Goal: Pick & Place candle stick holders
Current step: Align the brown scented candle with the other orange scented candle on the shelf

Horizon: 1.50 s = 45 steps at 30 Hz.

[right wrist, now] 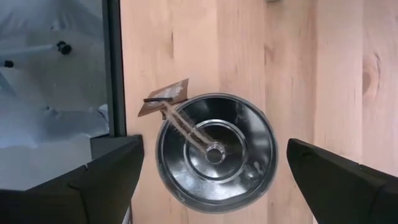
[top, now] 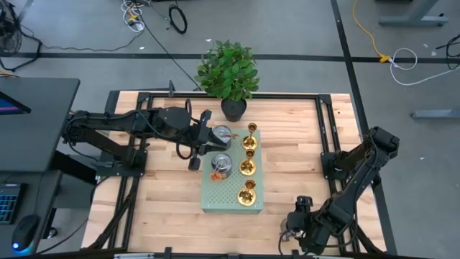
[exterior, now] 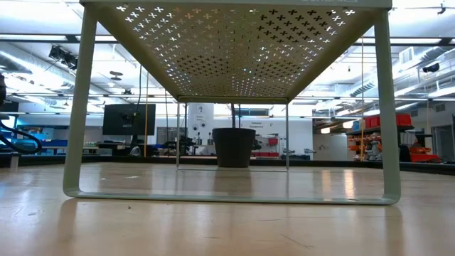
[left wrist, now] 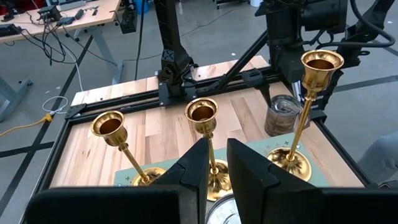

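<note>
The wooden table (top: pixel 302 144) fills the middle of the high frame, with the pale green perforated board (top: pixel 231 196) sitting at its centre and the black-potted plant (top: pixel 228 72) just above the board, at the table's top edge. In the low view the board's underside and legs (exterior: pixel 234 43) span the frame, the plant's dark pot (exterior: pixel 234 147) showing beyond them.

Three gold candle stick holders (top: pixel 248 167) stand upright in a column down the board's right side. Two silver holders (top: pixel 221 165) sit on its left side, one above the other; a third silver holder (right wrist: pixel 216 152), with a tag hanging on it, lies on bare wood at the lower right of the high frame.

The left arm reaches in from the left, stretched level across the table, and its left pincer (top: pixel 203 138) sits at the board's upper left by the upper silver holder (top: pixel 222 134), fingers (left wrist: pixel 249 168) narrowly parted, gripping nothing. The gold stems rise just beyond them. The right arm folds low at the lower right; the right pincer (right wrist: pixel 214 171) hangs straight over the third silver holder, spread wide on both sides.
</note>
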### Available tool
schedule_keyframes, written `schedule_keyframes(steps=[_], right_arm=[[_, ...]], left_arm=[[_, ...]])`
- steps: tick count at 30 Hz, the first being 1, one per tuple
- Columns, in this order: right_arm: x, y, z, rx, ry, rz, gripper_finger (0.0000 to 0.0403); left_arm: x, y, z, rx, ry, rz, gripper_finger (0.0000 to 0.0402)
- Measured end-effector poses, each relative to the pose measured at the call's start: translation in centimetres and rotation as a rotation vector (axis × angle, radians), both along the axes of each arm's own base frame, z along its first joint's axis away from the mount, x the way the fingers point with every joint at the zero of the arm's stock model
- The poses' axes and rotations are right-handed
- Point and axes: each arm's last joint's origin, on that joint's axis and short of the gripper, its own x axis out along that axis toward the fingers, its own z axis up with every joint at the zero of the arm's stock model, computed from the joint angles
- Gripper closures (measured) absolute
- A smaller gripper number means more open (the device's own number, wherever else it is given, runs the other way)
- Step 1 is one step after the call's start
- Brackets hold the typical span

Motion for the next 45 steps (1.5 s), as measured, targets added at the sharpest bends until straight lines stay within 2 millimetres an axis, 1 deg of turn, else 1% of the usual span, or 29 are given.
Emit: schedule_keyframes(steps=[11,19,29,34,45], right_arm=[[0.3,-0.1,0.0,0.031,0.027,-0.029,0.0003],[0.5,0.2,-1.1,0.011,0.065,-0.029,0.0003],[0.7,0.5,-1.9,0.002,0.098,-0.044,0.0003],[0.9,0.8,-2.7,-0.013,0.118,-0.046,0.0003],[1.1,1.1,-3.3,-0.01,0.116,-0.072,0.0003]], left_arm=[[0.0,0.0,0.0,0.0,0.0,-0.001,0.0335],[0.0,0.0,0.0,0.0,0.0,0.0,0.0335],[0.0,0.0,0.0,0.0,0.0,-0.001,0.0335],[0.0,0.0,0.0,0.0,0.0,0.0,0.0335],[0.0,0.0,0.0,0.0,0.0,0.0,0.0335]])
